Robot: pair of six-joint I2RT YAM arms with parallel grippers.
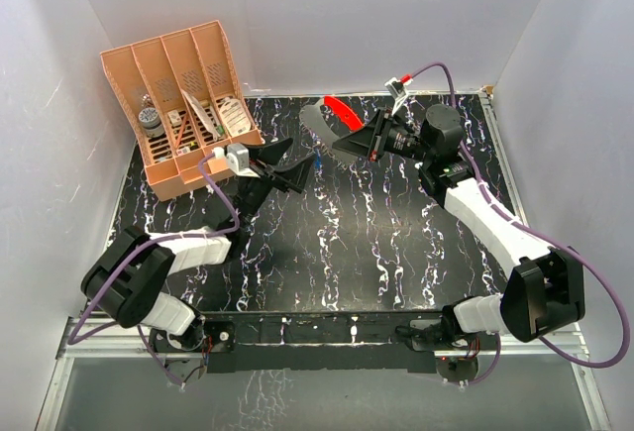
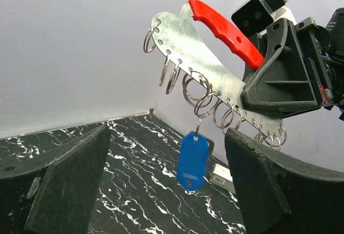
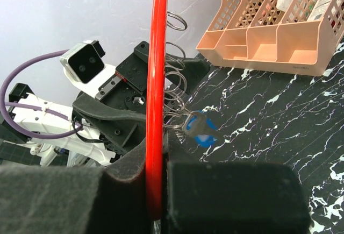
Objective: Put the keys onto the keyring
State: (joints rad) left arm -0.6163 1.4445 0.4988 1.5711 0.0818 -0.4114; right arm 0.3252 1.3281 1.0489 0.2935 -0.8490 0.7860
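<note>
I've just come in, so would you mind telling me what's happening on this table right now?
The right gripper is shut on the red side of the keyring, holding it up off the black marbled table. A blue-headed key hangs from one of the small wire rings along the keyring's silver edge. The left gripper is open, its fingers on either side of the key without touching it. A peach desk organizer stands at the back left, not involved.

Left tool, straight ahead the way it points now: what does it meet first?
Probably the blue-headed key, hanging from the keyring in line with the gap of the open left tool. The keyring's ring row, held up by the right tool, lies just beyond; depth is unclear.
</note>
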